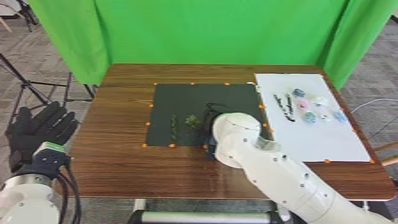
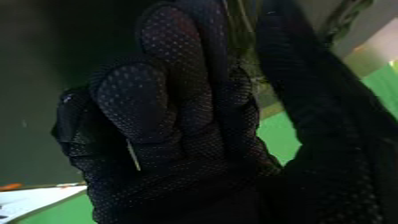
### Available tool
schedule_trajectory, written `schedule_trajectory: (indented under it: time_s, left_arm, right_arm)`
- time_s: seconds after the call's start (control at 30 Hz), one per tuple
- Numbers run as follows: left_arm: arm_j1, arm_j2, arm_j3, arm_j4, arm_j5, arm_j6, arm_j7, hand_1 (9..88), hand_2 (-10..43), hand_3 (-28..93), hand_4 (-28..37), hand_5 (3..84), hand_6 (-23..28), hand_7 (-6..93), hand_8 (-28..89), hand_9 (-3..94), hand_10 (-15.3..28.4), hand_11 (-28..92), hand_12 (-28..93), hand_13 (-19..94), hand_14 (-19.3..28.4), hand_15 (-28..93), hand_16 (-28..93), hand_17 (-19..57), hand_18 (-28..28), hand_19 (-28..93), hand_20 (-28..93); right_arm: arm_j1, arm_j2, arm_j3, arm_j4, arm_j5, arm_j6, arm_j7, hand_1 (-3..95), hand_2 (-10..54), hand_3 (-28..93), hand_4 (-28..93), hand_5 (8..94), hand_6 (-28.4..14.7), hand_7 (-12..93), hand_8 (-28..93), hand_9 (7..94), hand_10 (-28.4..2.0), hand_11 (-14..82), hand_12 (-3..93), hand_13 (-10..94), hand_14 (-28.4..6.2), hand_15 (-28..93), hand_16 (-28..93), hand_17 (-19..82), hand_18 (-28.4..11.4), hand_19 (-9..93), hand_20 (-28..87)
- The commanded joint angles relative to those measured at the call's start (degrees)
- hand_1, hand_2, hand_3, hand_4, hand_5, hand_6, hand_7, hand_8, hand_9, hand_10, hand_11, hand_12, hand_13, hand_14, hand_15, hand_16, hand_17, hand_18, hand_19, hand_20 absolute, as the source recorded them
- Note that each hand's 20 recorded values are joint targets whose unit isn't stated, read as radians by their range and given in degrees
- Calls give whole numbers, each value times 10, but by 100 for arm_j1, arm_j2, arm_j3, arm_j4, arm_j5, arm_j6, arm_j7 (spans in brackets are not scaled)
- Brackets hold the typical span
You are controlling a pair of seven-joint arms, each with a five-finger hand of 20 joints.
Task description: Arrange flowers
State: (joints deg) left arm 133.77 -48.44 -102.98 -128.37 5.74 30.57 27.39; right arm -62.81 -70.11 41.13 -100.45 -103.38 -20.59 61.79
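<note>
Black glove on the left hand [image 1: 40, 131], released, its fingers straight and spread, just beside the table [image 1: 120, 105]. To that hand's right, a dark mat [image 1: 191, 91] bears a thin green stem [image 1: 174, 128], then a leafy sprig [image 1: 193, 121], near the left side of the right hand [image 1: 210, 127]. The right hand is closed; whether it is grasping something, I cannot tell; in its wrist view, blurred greenery is beside it. To its right, a white sheet [image 1: 333, 145] holds dark twigs [image 1: 290, 108], then pink and blue flowers [image 1: 304, 105].
</note>
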Motion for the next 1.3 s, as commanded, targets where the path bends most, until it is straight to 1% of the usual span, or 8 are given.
schedule_trajectory:
  time_s: [0.03,0.37,0.47,0.7,0.77,0.87,1.0,1.3]
  left_arm:
    - [112,-16,-49,-15,-22,-4,94,261,128,722,-283,468,87,211,-122,420,153,301,92,310,170,543,-103,-38,155,438,129]
    - [150,-38,-61,-19,-102,-3,140,260,123,724,-283,467,87,209,-121,419,154,299,94,310,171,541,-102,-39,155,436,130]
    - [121,-48,-35,-1,-100,-29,117,260,124,722,-283,467,87,209,-120,419,154,298,93,310,170,541,-101,-39,156,436,130]
    - [148,-119,-102,-9,-82,-12,99,261,126,720,-283,467,87,209,-120,419,153,298,94,310,170,539,-101,-39,156,435,131]
    - [183,-126,-89,0,-120,-60,166,260,125,722,-283,466,87,209,-120,419,153,298,95,309,170,539,-101,-39,156,435,131]
    - [186,-115,-108,4,-100,-52,128,260,125,722,-283,467,87,209,-120,419,153,298,94,310,170,539,-101,-39,156,435,132]
    - [183,-105,-79,21,-146,-44,180,261,126,721,-283,467,87,209,-120,420,154,299,94,310,170,540,-101,-39,156,435,132]
    - [95,-77,-21,52,-126,-69,171,261,126,721,-283,467,85,211,-120,419,152,301,95,311,171,541,-100,-39,156,435,132]
  right_arm:
    - [-69,153,173,-186,55,-46,-48,338,-95,654,-191,718,-70,401,-76,813,-155,395,335,771,-115,614,384,445,-284,930,336]
    - [-184,271,312,-588,321,-291,-147,322,-95,643,-195,741,-68,319,-77,828,-159,365,320,780,-115,597,375,445,-284,927,330]
    - [-277,336,375,-772,271,-282,-158,319,-95,644,-189,758,-73,226,-81,835,-159,354,317,788,-116,587,372,450,-284,925,327]
    - [-560,715,1102,-1350,-793,-96,-572,304,-95,644,-179,740,-81,184,-73,842,-163,339,312,791,-115,575,371,454,-284,926,323]
    - [-536,995,1397,-1424,-1146,-110,-724,303,-95,642,-177,737,-82,183,-71,841,-168,332,310,788,-116,572,371,450,-284,926,322]
    - [-314,1370,1499,-1090,-1607,128,-791,304,-95,637,-175,727,-83,187,-66,813,-173,332,310,759,-126,581,373,425,-284,925,324]
    - [247,1725,1433,-303,-1537,172,-667,317,-95,650,-181,718,-82,197,-65,779,-184,311,284,722,-138,592,355,412,-284,928,329]
    - [1402,1963,331,1253,-1281,-520,-690,283,-95,611,-210,680,-93,203,-62,748,-189,318,279,694,-141,598,335,411,-281,932,361]
